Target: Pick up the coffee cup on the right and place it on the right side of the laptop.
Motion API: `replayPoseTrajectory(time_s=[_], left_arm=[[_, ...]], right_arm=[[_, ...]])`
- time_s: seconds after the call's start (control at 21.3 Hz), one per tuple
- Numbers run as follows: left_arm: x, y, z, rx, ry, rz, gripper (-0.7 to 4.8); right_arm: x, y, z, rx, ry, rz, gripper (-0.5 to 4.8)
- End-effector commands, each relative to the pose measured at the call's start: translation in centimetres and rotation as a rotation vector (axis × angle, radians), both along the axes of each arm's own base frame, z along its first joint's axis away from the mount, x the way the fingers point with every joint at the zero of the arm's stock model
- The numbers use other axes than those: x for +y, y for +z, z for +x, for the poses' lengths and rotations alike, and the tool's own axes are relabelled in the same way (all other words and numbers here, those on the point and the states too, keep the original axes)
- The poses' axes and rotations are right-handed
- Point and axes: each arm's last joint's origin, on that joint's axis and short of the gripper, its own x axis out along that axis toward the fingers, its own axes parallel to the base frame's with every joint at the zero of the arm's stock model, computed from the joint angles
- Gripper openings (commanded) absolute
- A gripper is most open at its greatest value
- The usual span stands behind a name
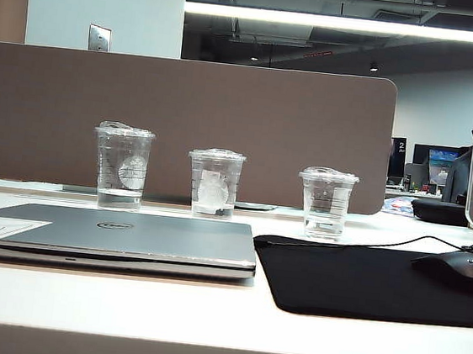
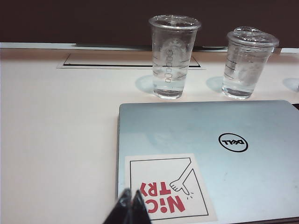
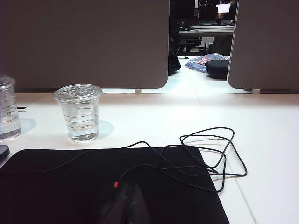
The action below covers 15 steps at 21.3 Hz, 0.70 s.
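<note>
Coffee cup (image 3: 78,112) upright near desk (image 1: 205,317) back edge, beyond mat (image 3: 70,186); laptop (image 2: 210,154) closed; left gripper (image 2: 130,205) and right gripper (image 3: 125,200) pressed together, empty

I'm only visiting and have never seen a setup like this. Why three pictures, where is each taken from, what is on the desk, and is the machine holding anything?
It is a robot with two arms, each ending in a two-finger gripper. One picture comes from a fixed camera looking across the white desk; neither arm shows in it. The other two come from cameras on the arms' wrists.

On the desk lie a closed silver laptop with a red-lettered sticker, a black mat, a black mouse with a looping cable, and three clear lidded cups behind them. The coffee cup with thin dark lines stands furthest right.

The left gripper hangs over the laptop's sticker, its fingers pressed together. The right gripper hangs over the mat, a dark blur, also shut. Neither holds anything.
</note>
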Motion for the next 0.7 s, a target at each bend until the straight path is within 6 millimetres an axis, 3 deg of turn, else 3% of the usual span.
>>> replayPoseTrajectory(time_s=[0.05, 0.47, 0.7], left_arm=[[0.0, 0.2, 0.0, -0.012, -0.004, 0.001, -0.05], [-0.8, 0.2, -0.1, -0.012, -0.075, 0.002, -0.05], [-3.3, 0.2, -0.7, -0.013, -0.338, 0.001, -0.05]], right_arm=[[0.0, 0.0, 0.0, -0.008, 0.0, 0.003, -0.06], [0.0, 0.0, 0.0, -0.008, 0.001, 0.003, -0.06], [0.1, 0.0, 0.0, -0.009, 0.03, 0.025, -0.06]])
